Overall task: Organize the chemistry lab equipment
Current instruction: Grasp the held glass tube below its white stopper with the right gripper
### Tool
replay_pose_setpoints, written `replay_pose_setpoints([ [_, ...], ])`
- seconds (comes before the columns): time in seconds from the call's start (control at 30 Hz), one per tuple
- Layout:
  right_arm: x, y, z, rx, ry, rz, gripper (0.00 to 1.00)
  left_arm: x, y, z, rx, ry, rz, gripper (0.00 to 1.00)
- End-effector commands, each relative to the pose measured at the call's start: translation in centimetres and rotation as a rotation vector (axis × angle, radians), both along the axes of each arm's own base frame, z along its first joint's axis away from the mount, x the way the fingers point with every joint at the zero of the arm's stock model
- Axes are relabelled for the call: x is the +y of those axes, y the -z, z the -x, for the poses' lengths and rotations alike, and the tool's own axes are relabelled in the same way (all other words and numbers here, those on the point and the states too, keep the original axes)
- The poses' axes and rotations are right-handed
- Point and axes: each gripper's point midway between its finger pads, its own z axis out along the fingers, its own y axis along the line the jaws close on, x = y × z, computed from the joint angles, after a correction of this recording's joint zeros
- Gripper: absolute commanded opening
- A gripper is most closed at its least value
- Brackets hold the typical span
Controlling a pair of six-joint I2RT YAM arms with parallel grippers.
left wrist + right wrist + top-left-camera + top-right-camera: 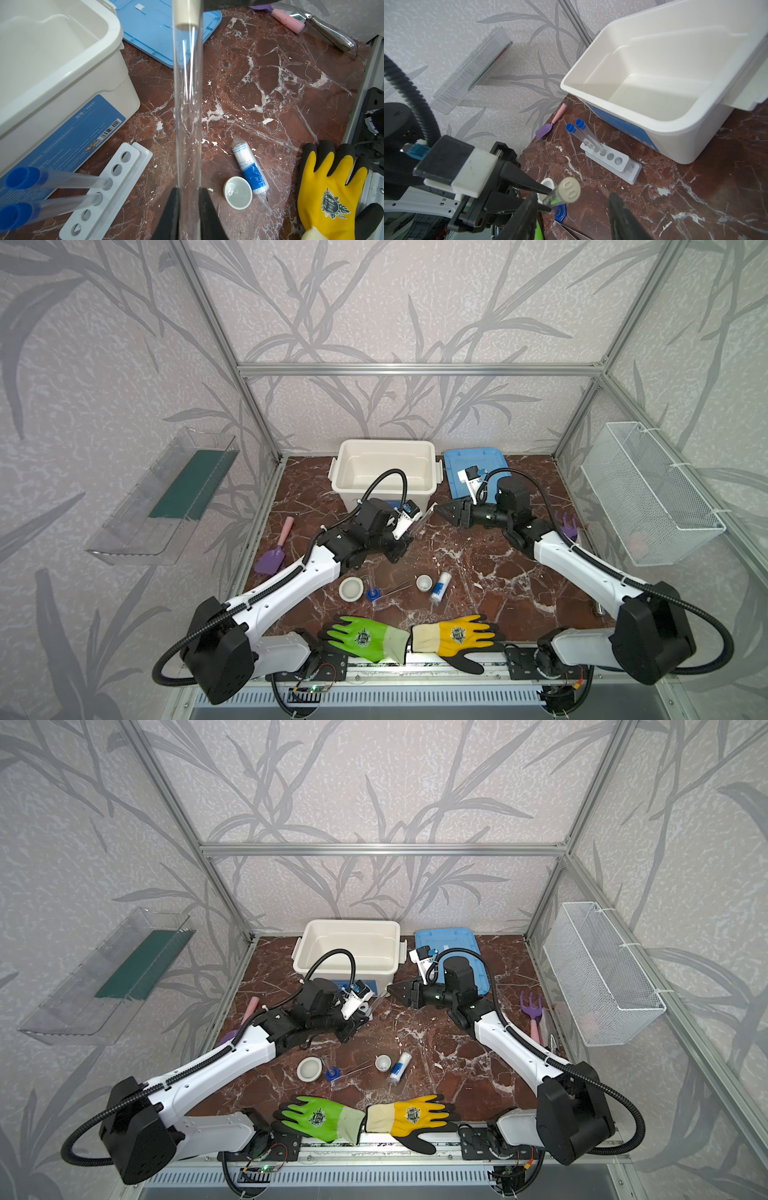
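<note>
My left gripper [188, 199] is shut on a clear test tube [188, 114] with a beige cap, held off the table and pointing at my right gripper [575, 196]. The right gripper is open, and the tube's cap [569, 192] sits between its fingers without being gripped. Both top views show the two grippers meeting in front of the bin, with the tube [424, 517] between them. The white rack [116, 187] beside the bin holds two blue-capped tubes [20, 178]. Near the front lie two white dishes [351, 588] [424, 583], the blue-based cylinder [373, 593], tweezers [397, 588] and the bottle [440, 587].
An empty white bin [384, 445] stands at the back, its blue lid [473, 460] flat beside it. A green glove [365, 637] and a yellow glove [457, 635] lie at the front edge. A purple shovel [274, 556] lies left and a purple rake [567, 524] right. A wire basket [648, 489] hangs on the right wall.
</note>
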Motion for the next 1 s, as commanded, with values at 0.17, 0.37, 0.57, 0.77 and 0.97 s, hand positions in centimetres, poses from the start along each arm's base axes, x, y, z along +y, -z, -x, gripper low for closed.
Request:
replay_pose_setpoints([
  [0.17, 1.8, -2.1, -0.7, -0.041, -0.036, -0.074, 0.51, -0.2, -1.0, 0.3, -0.019, 0.015, 0.043, 0.15],
  [0.37, 2.1, -1.8, -0.7, -0.033, -0.040, -0.073, 0.43, -0.2, -0.9, 0.3, -0.017, 0.016, 0.038, 0.15],
  [0.57, 1.9, -1.9, -0.8, -0.021, -0.023, -0.079, 0.36, -0.2, -0.8, 0.3, -0.017, 0.019, 0.031, 0.15],
  [0.77, 1.8, -1.8, -1.0, -0.015, -0.013, -0.076, 0.30, -0.2, -0.7, 0.3, -0.016, 0.017, 0.026, 0.15],
  [0.97, 1.7, -1.8, -0.9, -0.006, -0.005, -0.089, 0.20, -0.2, -0.5, 0.3, -0.010, 0.020, 0.027, 0.15],
])
